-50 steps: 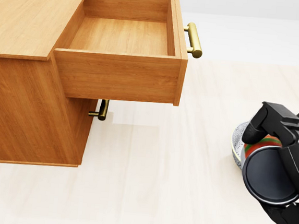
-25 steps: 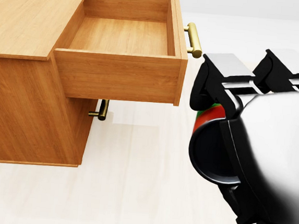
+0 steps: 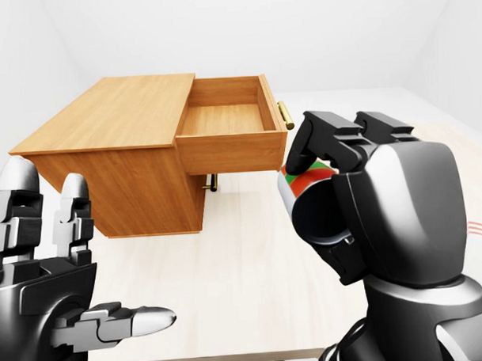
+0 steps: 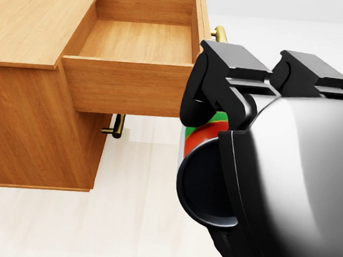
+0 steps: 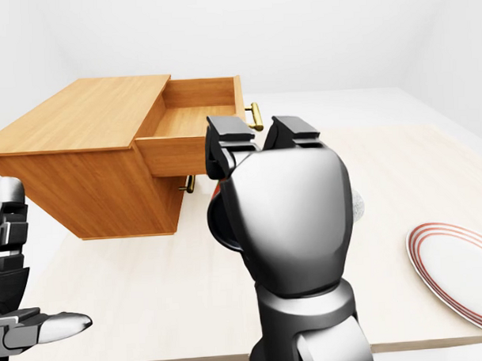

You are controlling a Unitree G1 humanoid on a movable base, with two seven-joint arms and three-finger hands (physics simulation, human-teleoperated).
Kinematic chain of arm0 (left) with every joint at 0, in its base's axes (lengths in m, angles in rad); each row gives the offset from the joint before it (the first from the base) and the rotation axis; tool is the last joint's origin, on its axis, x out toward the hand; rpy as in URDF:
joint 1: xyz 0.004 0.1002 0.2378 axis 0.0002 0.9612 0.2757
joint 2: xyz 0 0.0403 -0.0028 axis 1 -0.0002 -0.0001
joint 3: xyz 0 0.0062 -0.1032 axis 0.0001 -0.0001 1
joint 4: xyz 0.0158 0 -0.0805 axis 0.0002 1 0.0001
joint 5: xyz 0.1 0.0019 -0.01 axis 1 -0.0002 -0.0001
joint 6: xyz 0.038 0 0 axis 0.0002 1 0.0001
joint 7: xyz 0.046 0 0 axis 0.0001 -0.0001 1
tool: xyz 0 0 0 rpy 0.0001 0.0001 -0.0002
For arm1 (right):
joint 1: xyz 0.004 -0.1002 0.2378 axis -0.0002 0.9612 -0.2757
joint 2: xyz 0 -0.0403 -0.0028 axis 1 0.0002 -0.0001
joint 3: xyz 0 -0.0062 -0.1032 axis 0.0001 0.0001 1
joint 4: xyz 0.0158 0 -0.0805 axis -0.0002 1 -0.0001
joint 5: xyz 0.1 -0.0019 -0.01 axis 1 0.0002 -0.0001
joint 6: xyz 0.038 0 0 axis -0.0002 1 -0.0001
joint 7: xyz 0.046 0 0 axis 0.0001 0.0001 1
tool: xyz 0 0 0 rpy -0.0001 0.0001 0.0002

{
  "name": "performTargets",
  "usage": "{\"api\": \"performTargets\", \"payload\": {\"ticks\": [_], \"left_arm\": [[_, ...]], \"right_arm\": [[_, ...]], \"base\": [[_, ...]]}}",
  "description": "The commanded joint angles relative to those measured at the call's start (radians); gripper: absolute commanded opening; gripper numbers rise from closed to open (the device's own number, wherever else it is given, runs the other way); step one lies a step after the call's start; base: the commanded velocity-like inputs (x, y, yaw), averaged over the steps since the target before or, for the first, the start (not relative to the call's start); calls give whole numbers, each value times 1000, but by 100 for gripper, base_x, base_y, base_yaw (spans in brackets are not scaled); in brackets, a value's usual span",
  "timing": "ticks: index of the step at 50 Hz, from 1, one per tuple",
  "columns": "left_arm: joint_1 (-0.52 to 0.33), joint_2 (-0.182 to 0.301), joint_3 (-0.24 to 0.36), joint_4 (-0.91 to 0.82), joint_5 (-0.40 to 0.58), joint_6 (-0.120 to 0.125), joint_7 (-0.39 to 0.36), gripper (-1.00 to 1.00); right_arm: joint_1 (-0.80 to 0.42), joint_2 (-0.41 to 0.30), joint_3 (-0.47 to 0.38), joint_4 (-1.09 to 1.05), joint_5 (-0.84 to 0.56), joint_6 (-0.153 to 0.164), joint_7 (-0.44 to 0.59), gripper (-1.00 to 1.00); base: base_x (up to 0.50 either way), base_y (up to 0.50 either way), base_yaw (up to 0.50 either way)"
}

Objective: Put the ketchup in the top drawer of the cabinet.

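Observation:
My right hand (image 3: pixel 317 213) is shut on the ketchup bottle (image 3: pixel 307 178), red with a green band, and holds it in the air just right of and below the open top drawer (image 3: pixel 223 119). In the head view the bottle (image 4: pixel 206 131) shows between the fingers (image 4: pixel 199 101), beside the drawer's front corner. The drawer is pulled out of the wooden cabinet (image 3: pixel 116 113) and its inside looks empty. Its brass handle (image 3: pixel 285 115) sits just behind the hand. My left hand (image 3: pixel 85 257) is open and empty at the lower left.
A lower drawer's brass handle (image 3: pixel 212 181) shows under the open drawer. A white plate with red rings (image 5: pixel 458 272) lies at the right on the pale table. A grey speckled thing (image 5: pixel 357 202) peeks out behind my right hand.
My right hand has risen and moved left with the ketchup, from the table at the right to beside the drawer's front. The cabinet and camera have not moved.

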Motion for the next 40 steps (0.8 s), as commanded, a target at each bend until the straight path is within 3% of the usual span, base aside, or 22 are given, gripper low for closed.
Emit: {"api": "performTargets", "payload": {"ticks": [1,31,40], "left_arm": [[6,4,-11,0,5,0,3,100],[13,12,-16,0,2,0,9,100],[15,27,-1,0,-24,0,19,100]], "right_arm": [[-26,0,164,-5,-128,0,0,-100],[-35,0,190,-5,-129,0,0,-100],[-56,0,-19,-5,-129,0,0,-100]], "base": [[0,0,0],[0,0,0],[0,0,0]]}}
